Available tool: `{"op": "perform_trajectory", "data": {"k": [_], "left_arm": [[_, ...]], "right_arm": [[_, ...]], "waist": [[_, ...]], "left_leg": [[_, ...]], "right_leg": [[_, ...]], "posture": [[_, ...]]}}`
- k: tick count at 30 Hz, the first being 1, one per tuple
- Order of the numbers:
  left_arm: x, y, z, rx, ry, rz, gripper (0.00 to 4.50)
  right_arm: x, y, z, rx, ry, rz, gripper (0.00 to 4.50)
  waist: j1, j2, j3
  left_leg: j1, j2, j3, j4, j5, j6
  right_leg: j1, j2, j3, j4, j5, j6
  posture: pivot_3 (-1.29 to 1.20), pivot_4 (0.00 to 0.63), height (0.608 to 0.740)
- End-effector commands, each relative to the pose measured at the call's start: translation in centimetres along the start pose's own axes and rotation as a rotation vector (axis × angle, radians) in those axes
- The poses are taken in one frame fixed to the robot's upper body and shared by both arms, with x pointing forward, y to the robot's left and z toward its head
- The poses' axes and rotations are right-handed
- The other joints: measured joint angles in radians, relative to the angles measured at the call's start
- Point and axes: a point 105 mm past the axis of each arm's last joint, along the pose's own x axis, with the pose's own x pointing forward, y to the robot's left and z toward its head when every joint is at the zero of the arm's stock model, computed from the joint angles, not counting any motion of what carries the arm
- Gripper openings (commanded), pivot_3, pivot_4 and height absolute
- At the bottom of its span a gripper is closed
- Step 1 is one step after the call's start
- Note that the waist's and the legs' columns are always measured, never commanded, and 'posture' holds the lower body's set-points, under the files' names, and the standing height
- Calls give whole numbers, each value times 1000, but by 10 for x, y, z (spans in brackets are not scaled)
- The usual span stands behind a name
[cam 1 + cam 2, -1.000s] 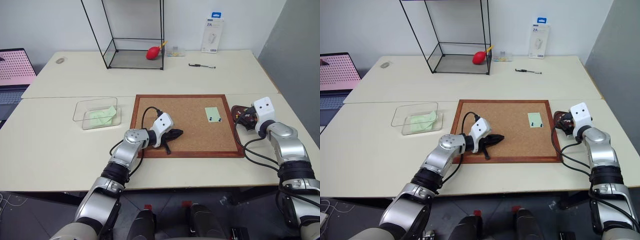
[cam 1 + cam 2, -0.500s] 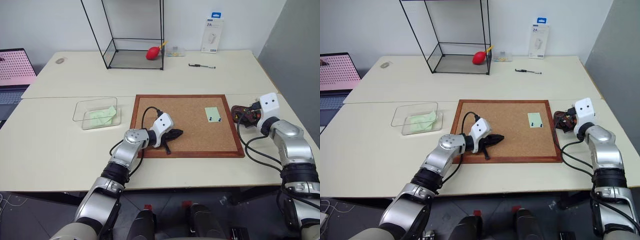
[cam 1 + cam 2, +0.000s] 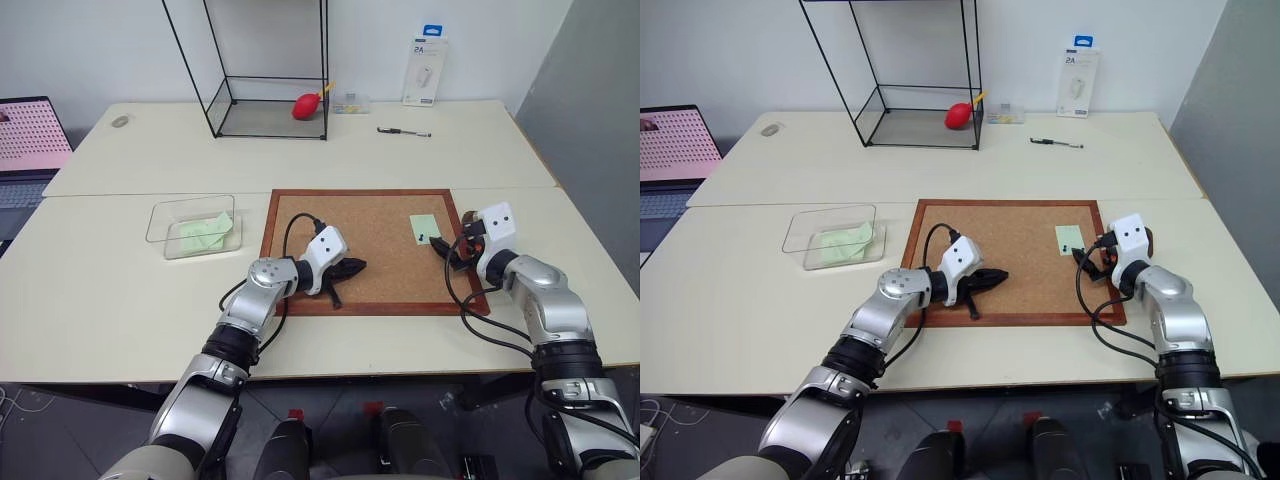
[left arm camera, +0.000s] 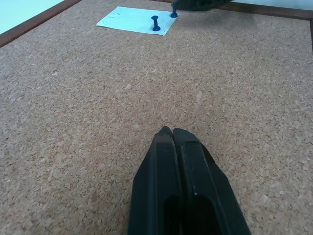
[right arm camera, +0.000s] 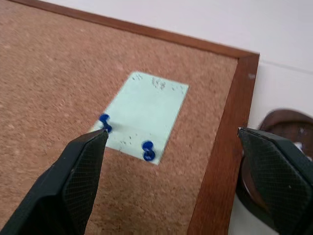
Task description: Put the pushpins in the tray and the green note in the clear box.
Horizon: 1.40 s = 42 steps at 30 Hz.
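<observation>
Right tool [image 3: 447, 251] now beside green note [image 3: 424, 228].

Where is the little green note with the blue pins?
The green note is pinned to the corkboard near its far right corner, just ahead of the open right gripper.

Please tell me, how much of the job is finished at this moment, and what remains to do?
Done: one green slip already lies in the clear box. In hand: the open right claw hovers over the green note, nothing gripped; the left claw rests shut on the corkboard. Left: both pushpins stand in the note; they go to the tray, then the note to the box.
</observation>
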Motion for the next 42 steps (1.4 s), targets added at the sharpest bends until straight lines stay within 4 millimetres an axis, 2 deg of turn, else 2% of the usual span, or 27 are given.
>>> {"op": "perform_trajectory", "data": {"k": [1, 5, 9, 13, 19, 35, 40, 42], "left_arm": [[-1, -8, -21, -26, 75, -19, 0], [-2, -7, -22, -28, 76, -15, 0], [-2, -8, -22, -29, 77, -14, 0], [-3, -8, -23, -29, 79, -15, 0], [-2, -7, -23, -32, 80, -15, 0], [0, -5, -31, -31, 130, -3, 0], [-1, -5, -32, -31, 134, -3, 0], [0, -5, -32, -30, 135, -3, 0]], "right_arm": [[5, -2, 14, -32, -49, -17, 3724], [5, -1, 12, -36, -45, -10, 2737], [5, 0, 11, -36, -45, -3, 2014], [4, 2, 10, -35, -46, 5, 1080], [1, 3, 15, -28, -77, 19, 89], [-14, 9, 42, 24, -228, 59, 33], [-18, -1, 45, 27, -229, 27, 33], [-22, -10, 43, -3, -214, -11, 33]], "waist": [[0, 0, 0], [0, 0, 0], [-1, 0, 0], [-1, 0, 0], [-1, 0, 0], [1, 0, 0], [1, 0, 0], [1, 0, 0]], "left_leg": [[0, 0, 0, 0, 0, 0], [0, 0, 0, 0, 0, 0], [0, 0, 0, 0, 0, 0], [0, 0, 0, 0, 0, 0], [0, 0, 0, 0, 0, 0], [1, 0, -1, 0, 0, 0], [1, 0, -1, 0, 0, 0], [1, 0, -1, 0, 0, 0]], "right_leg": [[0, 0, 0, 0, 0, 0], [0, 0, 0, 0, 0, 0], [0, 0, 0, 0, 0, 0], [0, 0, 0, 0, 0, 0], [0, 0, 0, 0, 0, 0], [1, 0, -1, 0, 0, 0], [1, 0, 0, 0, 0, 0], [1, 0, 0, 0, 0, 0]], "posture": [[0, 150, 740], [0, 150, 740], [0, 150, 740], [0, 150, 740], [0, 150, 740], [0, 150, 740], [0, 150, 740], [0, 150, 740]]}}
